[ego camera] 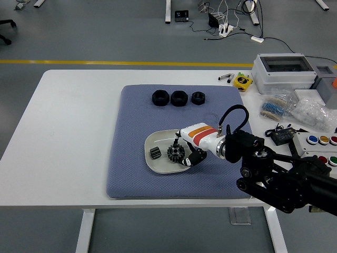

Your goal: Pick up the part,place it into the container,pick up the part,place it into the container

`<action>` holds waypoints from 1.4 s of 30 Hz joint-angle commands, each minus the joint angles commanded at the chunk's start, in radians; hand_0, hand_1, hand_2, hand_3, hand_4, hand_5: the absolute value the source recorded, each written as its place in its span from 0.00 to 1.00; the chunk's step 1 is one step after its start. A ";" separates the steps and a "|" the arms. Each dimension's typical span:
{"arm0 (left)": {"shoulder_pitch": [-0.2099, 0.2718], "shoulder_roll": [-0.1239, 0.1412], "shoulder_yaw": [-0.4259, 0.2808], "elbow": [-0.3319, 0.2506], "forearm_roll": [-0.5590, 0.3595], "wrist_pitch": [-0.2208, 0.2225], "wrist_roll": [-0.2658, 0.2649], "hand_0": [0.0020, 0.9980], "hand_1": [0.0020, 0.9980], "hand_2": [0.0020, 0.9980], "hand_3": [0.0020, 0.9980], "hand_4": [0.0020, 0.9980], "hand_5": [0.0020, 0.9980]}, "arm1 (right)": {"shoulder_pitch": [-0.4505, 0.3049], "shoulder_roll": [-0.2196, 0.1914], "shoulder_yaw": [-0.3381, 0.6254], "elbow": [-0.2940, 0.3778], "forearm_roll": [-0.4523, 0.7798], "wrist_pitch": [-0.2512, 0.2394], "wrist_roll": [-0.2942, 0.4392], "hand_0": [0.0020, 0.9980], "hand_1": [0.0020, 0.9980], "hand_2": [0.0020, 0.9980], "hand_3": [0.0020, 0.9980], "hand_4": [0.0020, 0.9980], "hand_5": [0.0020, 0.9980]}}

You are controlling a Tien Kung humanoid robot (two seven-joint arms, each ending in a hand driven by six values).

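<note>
A white dish (149, 143) sits on the blue-grey mat (131, 126). A small black part (154, 153) lies in its left half. My right hand (181, 153), white with orange stripes, reaches in from the right and is low over the dish. Its fingers are curled around a black toothed gear (173, 152), which is down inside the dish, right of the small part. Three black nut-like parts (179, 97) stand in a row at the mat's far edge. My left arm is out of view.
Right of the mat are a grey box with a clear lid (284, 67), a yellow tape measure (243, 81), bags of small parts (310, 113) and a button box (316, 143). My black right arm (284, 176) covers the table's near right corner.
</note>
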 joint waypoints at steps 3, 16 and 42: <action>-0.001 0.000 0.000 0.000 -0.002 0.000 0.000 0.75 0.68 0.72 0.63 0.71 0.81 | 0.002 0.000 0.003 0.000 -0.004 0.009 -0.002 0.17 0.15 0.23 0.41 0.79 0.43; -0.002 0.000 0.000 0.000 -0.004 -0.001 -0.001 0.75 0.68 0.72 0.62 0.71 0.81 | 0.006 -0.003 0.017 -0.007 -0.015 0.017 0.019 0.19 0.18 0.27 0.58 1.00 0.51; -0.010 -0.003 -0.008 0.000 -0.005 0.002 -0.009 0.74 0.68 0.72 0.63 0.71 0.80 | -0.107 -0.133 0.398 0.198 0.462 0.007 0.104 0.65 0.67 0.71 0.80 1.00 0.53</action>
